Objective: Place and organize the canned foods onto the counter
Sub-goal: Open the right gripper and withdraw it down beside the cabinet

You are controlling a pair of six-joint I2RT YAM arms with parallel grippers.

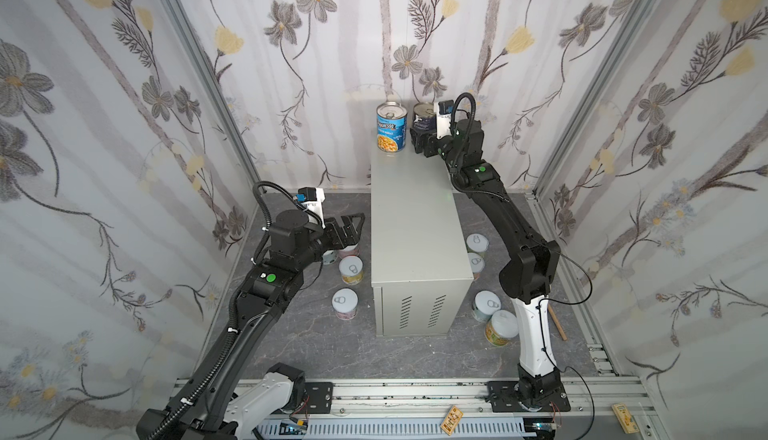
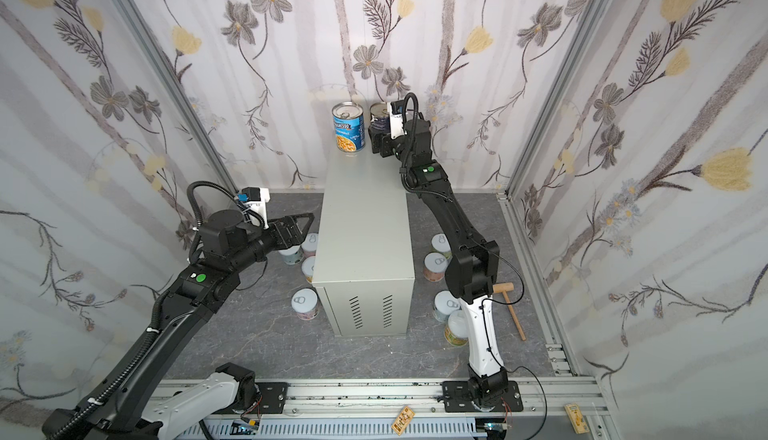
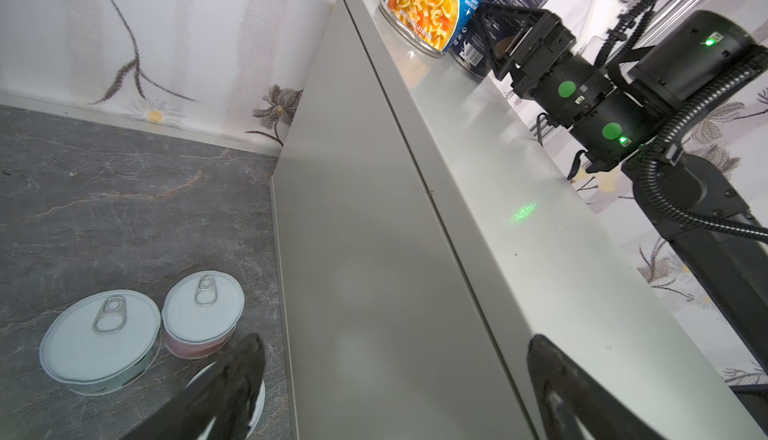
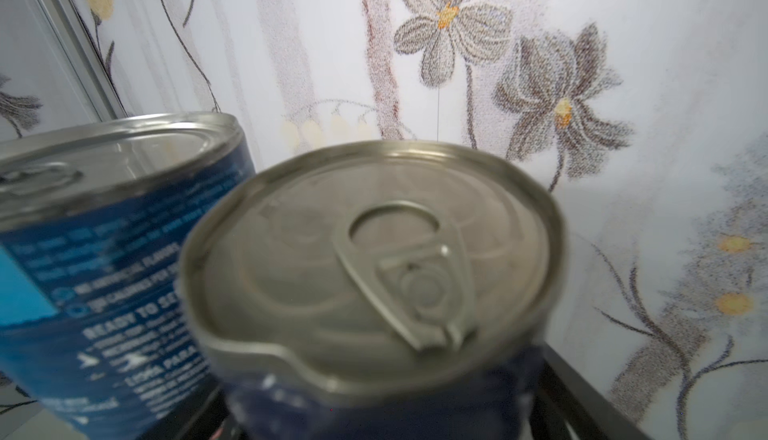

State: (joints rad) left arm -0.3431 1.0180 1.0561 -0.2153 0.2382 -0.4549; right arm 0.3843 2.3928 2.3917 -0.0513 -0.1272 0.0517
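Two tall cans stand at the far end of the beige counter (image 1: 415, 218) (image 2: 365, 218) (image 3: 498, 209): a blue Progresso can (image 1: 391, 128) (image 2: 348, 128) (image 3: 432, 2) (image 4: 104, 251) and, beside it, a dark navy can (image 1: 424, 118) (image 2: 378, 116) (image 4: 374, 259). My right gripper (image 1: 422, 143) (image 2: 380, 145) (image 4: 382, 417) is open, with one finger on each side of the navy can, which rests on the counter. My left gripper (image 1: 351, 234) (image 2: 297, 230) (image 3: 395, 346) hangs open beside the counter's left wall, above short white-lidded cans (image 3: 102, 340) (image 3: 203, 313) on the floor.
More short cans stand on the dark floor, left of the counter (image 1: 351, 269) (image 1: 345, 303) and right of it (image 1: 477, 244) (image 1: 486, 305) (image 1: 500, 328). A wooden mallet (image 2: 509, 305) lies by the right wall. Flowered walls close in three sides, and the arms' rail (image 1: 415, 392) runs along the front.
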